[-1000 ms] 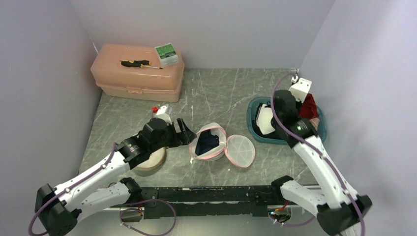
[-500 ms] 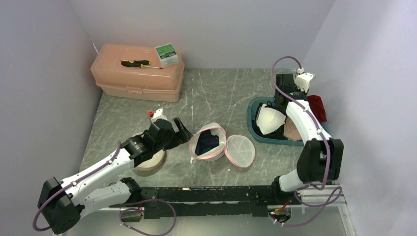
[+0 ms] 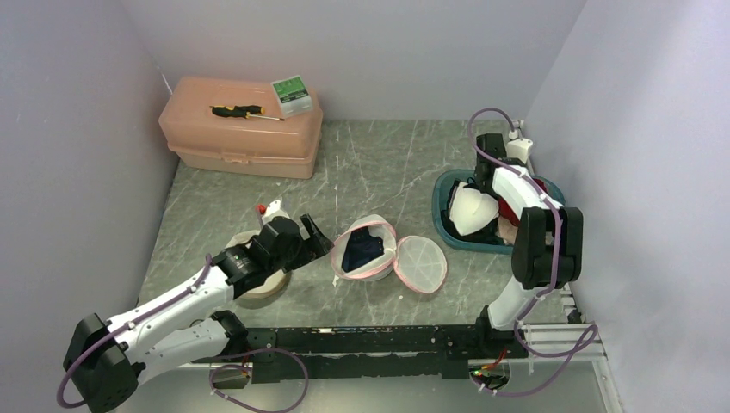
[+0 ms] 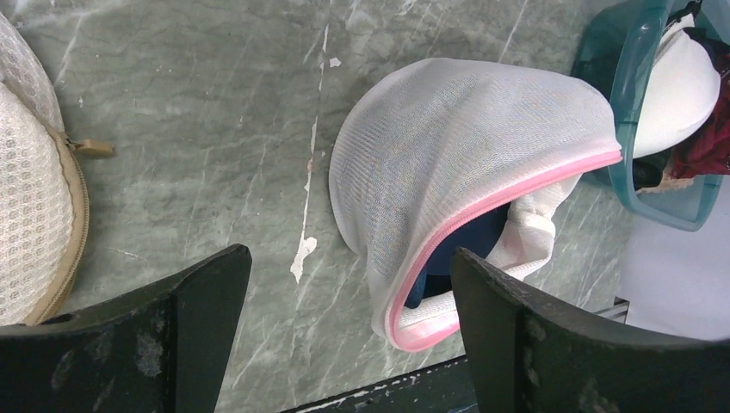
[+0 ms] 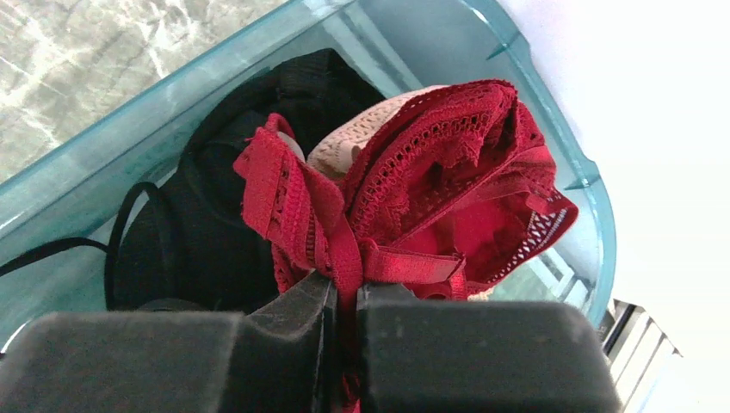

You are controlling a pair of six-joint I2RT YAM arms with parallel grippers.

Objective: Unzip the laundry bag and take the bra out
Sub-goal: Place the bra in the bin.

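The laundry bag (image 3: pixel 366 247) is white mesh with a pink zipper and lies unzipped mid-table, its round lid (image 3: pixel 421 263) folded open to the right. A dark blue garment (image 4: pixel 469 249) shows in its mouth. My left gripper (image 3: pixel 317 237) is open just left of the bag (image 4: pixel 465 163), touching nothing; its midpoint (image 4: pixel 349 284) is over bare table. My right gripper (image 5: pixel 349 297) is shut on a strap of a red lace bra (image 5: pixel 430 172), held over the teal bin (image 5: pixel 551 129). From above, the right gripper (image 3: pixel 521 189) is above the bin (image 3: pixel 448 225).
The bin also holds a white bra cup (image 3: pixel 472 211) and black garments (image 5: pixel 198 241). A beige mesh bag (image 3: pixel 258 288) lies under my left arm. A pink toolbox (image 3: pixel 241 129) with a screwdriver and a green box stands at the back left.
My right arm has come down lower over the bin, with the red bra still gripped. My left gripper has drawn back slightly left, away from the bag.
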